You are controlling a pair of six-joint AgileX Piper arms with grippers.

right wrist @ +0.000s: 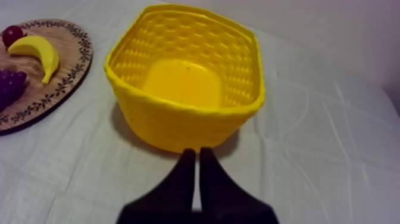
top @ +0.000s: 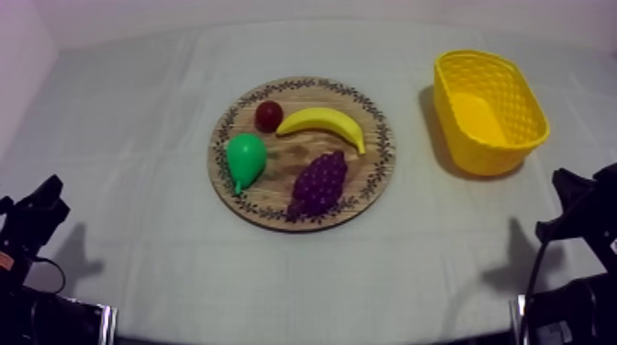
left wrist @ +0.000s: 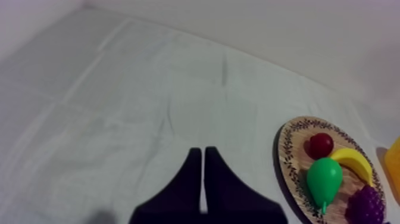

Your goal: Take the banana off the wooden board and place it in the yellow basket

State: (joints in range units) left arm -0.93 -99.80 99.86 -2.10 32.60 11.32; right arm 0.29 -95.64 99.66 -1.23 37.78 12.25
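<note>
The banana (top: 323,122) is seen lying at one o'clock on the wooden board (top: 381,156), with the yellow basket (top: 523,105) set apart at three o'clock; the left gripper (left wrist: 203,152) and right gripper (right wrist: 197,153) are parked low, jaws clenched on nothing

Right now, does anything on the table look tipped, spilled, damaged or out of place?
Nothing stands out. The banana, pear, bunch of grapes and small red fruit lie on the round wooden board. The yellow basket stands upright and empty beside it. The left hand and right hand are shut on nothing, away from the fruit.
</note>
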